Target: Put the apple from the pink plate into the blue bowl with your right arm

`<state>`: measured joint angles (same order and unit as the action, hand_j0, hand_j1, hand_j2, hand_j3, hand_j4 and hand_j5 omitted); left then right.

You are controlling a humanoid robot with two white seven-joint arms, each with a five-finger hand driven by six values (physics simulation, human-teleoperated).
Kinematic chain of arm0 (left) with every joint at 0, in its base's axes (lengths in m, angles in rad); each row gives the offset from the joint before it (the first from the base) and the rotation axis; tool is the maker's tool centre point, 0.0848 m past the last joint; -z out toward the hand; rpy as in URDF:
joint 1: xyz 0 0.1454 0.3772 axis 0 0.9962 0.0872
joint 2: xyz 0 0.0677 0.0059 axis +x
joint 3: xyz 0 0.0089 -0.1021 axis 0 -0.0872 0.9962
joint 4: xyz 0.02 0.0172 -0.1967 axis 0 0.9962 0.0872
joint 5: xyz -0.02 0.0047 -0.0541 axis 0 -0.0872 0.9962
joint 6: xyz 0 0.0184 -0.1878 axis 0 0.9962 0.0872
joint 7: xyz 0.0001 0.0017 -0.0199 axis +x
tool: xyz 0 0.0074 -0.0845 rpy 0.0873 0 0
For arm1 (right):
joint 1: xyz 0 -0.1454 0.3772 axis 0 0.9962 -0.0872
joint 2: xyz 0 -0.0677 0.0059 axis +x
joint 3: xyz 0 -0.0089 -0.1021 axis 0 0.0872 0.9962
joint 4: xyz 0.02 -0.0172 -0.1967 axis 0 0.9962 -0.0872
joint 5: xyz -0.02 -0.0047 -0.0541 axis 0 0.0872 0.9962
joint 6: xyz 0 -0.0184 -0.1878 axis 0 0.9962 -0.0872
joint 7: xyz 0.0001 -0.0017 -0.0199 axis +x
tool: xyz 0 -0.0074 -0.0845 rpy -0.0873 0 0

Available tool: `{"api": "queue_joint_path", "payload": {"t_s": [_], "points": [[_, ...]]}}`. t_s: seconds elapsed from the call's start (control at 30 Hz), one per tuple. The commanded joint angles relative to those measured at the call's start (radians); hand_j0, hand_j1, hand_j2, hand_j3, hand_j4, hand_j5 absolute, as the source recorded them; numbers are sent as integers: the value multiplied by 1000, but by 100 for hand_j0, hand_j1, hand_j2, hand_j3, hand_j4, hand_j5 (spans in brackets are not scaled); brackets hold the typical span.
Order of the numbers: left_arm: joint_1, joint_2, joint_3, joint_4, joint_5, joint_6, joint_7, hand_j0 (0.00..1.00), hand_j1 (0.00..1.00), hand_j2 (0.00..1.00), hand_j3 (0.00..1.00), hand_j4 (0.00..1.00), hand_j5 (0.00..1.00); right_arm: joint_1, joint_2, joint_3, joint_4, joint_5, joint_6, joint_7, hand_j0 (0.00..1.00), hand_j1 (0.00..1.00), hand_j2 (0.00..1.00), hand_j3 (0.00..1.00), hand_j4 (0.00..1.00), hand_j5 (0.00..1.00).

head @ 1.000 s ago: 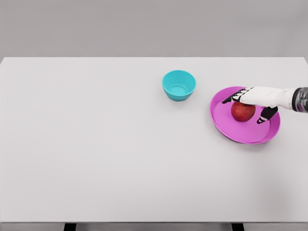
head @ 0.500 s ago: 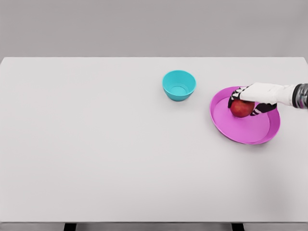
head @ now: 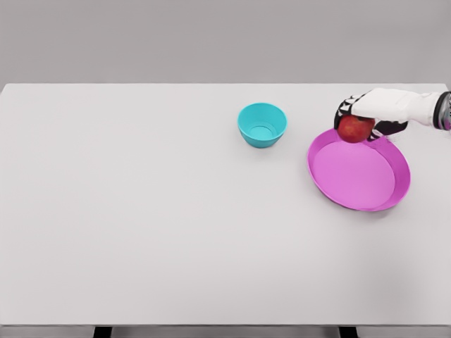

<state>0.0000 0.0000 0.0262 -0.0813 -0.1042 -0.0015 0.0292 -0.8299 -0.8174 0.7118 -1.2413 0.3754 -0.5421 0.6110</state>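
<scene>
Head view: looks down from above the near edge onto the flat white table [head: 141, 225], facing 12 o'clock.
Distance: far enough to take in the whole tabletop.

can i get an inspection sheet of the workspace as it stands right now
surface: white table, bare apart from the job's things
job's things: red apple held in the air over the far rim of the pink plate, whose inside is bare; blue bowl upright to the plate's left, nothing visible inside it
clutter: nothing seen
hands: right hand enters from the right edge, its fingers curled around the apple; left hand not in view
cables: nothing seen
surroundings: plain grey wall behind the table, two dark table legs at the bottom edge
</scene>
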Motion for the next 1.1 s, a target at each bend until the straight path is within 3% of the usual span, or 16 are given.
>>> {"api": "queue_joint_path", "payload": {"t_s": [0.0,0.27,0.5,0.77,1.07], "points": [[0,0,0,0,0,0,0,100,100,100,100,100,100,0,24,-8,0,-1,5,0,47,47,47,47,47,47],[0,0,0,0,0,0,0,100,100,100,100,100,100,-44,123,-12,14,30,11,0,46,46,46,46,46,46],[0,0,0,0,0,0,0,100,100,100,100,100,100,-71,250,-63,23,99,11,0,47,47,47,47,47,47],[0,0,0,0,0,0,0,100,100,100,100,100,100,-114,396,-75,203,215,10,0,47,47,47,47,47,47],[0,0,0,0,0,0,0,100,100,100,100,100,100,-137,492,-64,307,263,10,0,47,47,47,47,47,47]]}}
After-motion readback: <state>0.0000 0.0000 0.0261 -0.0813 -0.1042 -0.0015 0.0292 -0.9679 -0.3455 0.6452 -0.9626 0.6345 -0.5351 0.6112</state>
